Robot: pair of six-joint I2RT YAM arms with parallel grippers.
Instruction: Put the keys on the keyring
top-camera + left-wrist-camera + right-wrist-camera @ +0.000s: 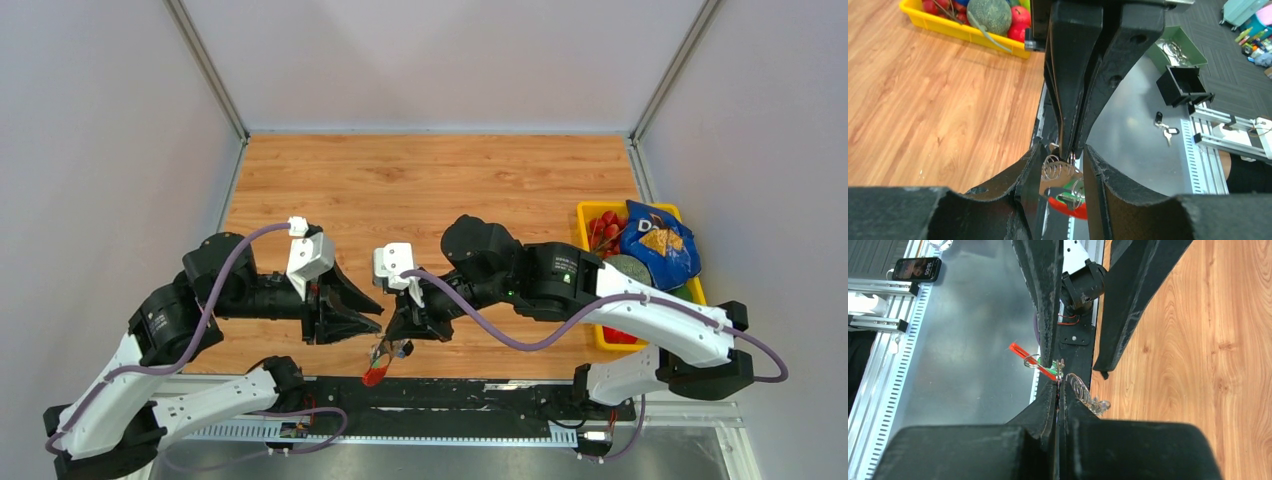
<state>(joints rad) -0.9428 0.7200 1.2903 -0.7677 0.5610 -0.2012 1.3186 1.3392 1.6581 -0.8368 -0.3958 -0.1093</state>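
The keyring point(385, 352) hangs just past the table's front edge. It is a bunch of thin coiled wire rings point(1055, 167) with a green piece and a red oval tag point(1075, 209) below. My right gripper point(402, 330) is shut, and its tips point(1068, 152) pinch one thin ring point(1060, 368). My left gripper point(377, 322) faces it, open. Its fingers point(1040, 165) stand either side of the bunch, and the coil lies close against one of them. What looks like a small dark-headed key point(1064, 196) hangs low in the bunch.
A yellow tray point(590, 215) of fruit with a blue snack bag sits at the table's right edge. Below the front edge lies a grey metal bench with a black box point(1183, 85), two small loose keys point(1164, 127) and a phone point(915, 269).
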